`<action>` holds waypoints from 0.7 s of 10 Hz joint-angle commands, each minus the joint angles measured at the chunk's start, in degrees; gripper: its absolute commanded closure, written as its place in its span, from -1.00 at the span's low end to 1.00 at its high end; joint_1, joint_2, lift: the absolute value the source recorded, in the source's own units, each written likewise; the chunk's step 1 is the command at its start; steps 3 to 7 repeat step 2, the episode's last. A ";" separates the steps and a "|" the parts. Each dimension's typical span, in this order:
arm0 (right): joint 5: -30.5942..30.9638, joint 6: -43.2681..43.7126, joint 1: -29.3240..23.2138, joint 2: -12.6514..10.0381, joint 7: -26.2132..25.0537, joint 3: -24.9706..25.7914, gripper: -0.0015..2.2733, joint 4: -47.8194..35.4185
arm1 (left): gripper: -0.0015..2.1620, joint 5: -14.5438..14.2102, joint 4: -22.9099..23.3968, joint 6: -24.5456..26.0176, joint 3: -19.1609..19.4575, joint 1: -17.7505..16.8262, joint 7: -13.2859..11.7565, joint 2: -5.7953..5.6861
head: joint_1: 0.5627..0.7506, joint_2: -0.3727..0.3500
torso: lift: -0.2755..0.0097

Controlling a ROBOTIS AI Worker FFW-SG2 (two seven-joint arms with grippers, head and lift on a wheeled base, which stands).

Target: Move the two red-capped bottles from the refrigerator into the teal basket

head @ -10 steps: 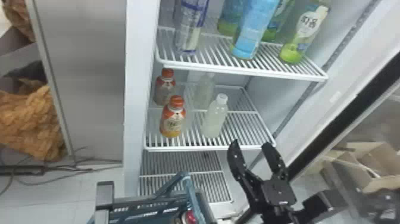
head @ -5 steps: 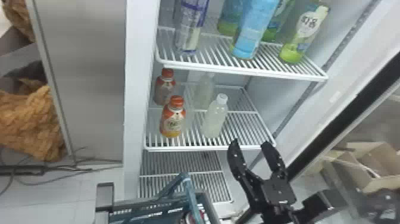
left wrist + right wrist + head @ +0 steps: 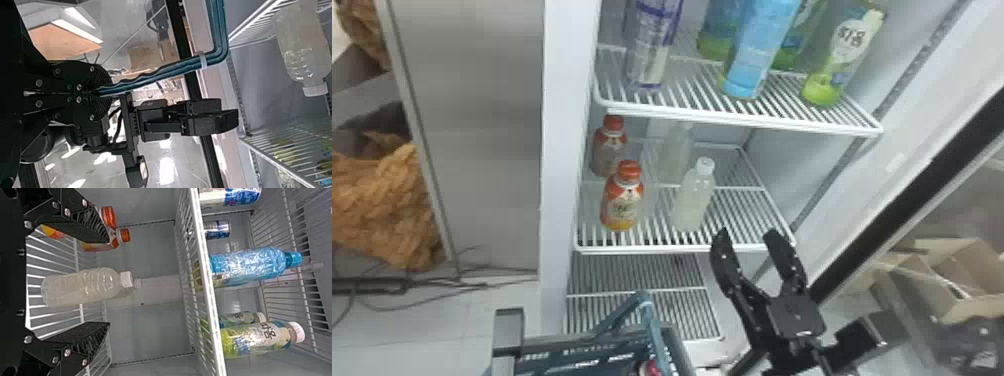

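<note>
Right hand: my right hand (image 3: 747, 232) is spread wide, nothing in it, at the near edge of the middle shelf (image 3: 652, 248).
Left hand: fingers closed on the handle (image 3: 617, 315) of the teal basket (image 3: 552, 345), seen in my left wrist view (image 3: 98, 93).
Front red-capped bottle (image 3: 622, 202): upright on middle shelf, between 9 and 10 o'clock from my right hand in head view, untouched.
Rear red-capped bottle (image 3: 608, 152): same shelf, behind the front one, 10 o'clock from my right hand.
White-capped bottle (image 3: 693, 197): upright, to the 3 o'clock side of the front red-capped one. In right wrist view it shows between my spread fingers, no contact.
Basket: 8 o'clock from right hand, below the middle shelf in head view. Something red (image 3: 651, 368) at it, too cut off to tell.
Upper shelf (image 3: 732, 120): blue bottle (image 3: 757, 55), 12 o'clock from right hand.
</note>
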State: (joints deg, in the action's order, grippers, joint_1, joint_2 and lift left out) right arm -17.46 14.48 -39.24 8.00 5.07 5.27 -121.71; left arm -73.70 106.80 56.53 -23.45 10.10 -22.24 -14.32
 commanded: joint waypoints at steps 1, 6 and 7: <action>0.10 0.00 0.43 0.00 0.38 0.32 -0.74 0.42 | 0.04 0.00 -0.14 0.00 0.02 -0.12 0.00 -0.01 | 0.41 -0.94 | -0.67; 0.32 0.00 0.71 0.00 0.47 0.32 -0.74 0.56 | 0.04 0.00 -0.28 0.00 -0.09 -0.26 0.00 -0.01 | 0.41 -0.94 | -0.67; 0.32 0.00 0.71 0.00 0.47 0.32 -0.74 0.56 | 0.04 0.00 -0.28 0.00 -0.09 -0.26 0.00 -0.01 | 0.41 -0.94 | -0.67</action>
